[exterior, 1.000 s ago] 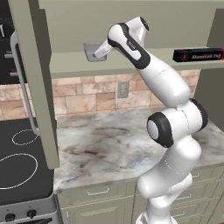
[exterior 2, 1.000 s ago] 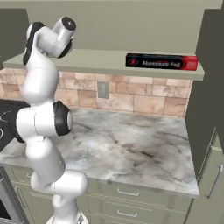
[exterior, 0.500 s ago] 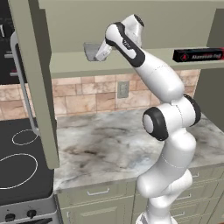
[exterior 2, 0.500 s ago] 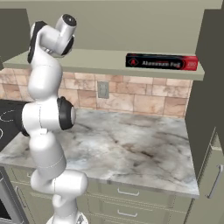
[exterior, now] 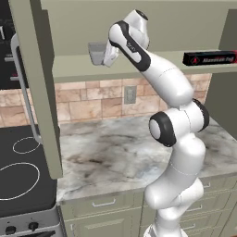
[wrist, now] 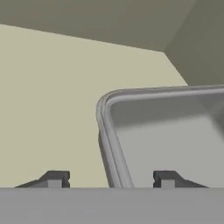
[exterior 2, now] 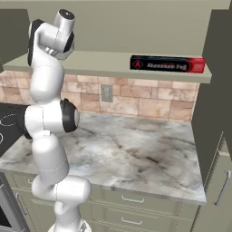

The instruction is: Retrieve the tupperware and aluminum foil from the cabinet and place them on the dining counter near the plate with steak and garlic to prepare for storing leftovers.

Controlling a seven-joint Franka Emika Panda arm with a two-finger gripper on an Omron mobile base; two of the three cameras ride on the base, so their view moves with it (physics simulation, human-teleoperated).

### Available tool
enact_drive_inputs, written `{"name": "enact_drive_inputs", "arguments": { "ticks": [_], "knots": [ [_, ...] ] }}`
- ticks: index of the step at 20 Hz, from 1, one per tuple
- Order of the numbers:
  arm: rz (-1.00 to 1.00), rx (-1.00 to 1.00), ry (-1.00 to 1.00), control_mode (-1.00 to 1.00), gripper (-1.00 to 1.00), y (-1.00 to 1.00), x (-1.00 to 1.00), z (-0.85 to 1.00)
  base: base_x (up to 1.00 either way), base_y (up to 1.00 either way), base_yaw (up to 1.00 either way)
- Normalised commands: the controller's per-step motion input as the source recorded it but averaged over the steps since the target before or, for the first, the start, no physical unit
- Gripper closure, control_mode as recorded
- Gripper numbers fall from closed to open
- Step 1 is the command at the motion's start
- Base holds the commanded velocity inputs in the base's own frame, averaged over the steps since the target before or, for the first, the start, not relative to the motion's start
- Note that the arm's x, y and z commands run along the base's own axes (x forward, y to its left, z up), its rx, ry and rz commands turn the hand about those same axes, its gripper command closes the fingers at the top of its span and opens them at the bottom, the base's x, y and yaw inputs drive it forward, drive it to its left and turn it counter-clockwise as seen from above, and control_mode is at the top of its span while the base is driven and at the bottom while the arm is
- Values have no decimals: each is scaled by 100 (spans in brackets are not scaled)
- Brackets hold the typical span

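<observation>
Tool (wrist: 107, 178) at the tupperware (exterior: 97, 52), which stands on the shelf (exterior: 139, 67) of the open cabinet (exterior 2: 217, 59), toward the shelf's left end. In the hand view the two fingertips (wrist: 54, 178) straddle the tub's near rim wall — one outside, one inside — with daylight on both sides, so the jaws are spread and not yet pinching. Against the frames a second ago the arm has reached further in and the jaws are still wide open — judged just before the grasp, with nothing lifted so far. The aluminum foil (exterior 2: 166, 64) lies untouched near the shelf's right end, as before; the bench (exterior 2: 136, 149) below is unchanged.
</observation>
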Motion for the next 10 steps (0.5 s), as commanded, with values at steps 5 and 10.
{"name": "enact_drive_inputs", "arguments": {
  "ticks": [5,10],
  "knots": [
    [4,-1,-2,-100,100,1,-39,-31,0,0,0],
    [6,-3,0,-100,100,5,-100,-11,0,0,0]
  ]
}}
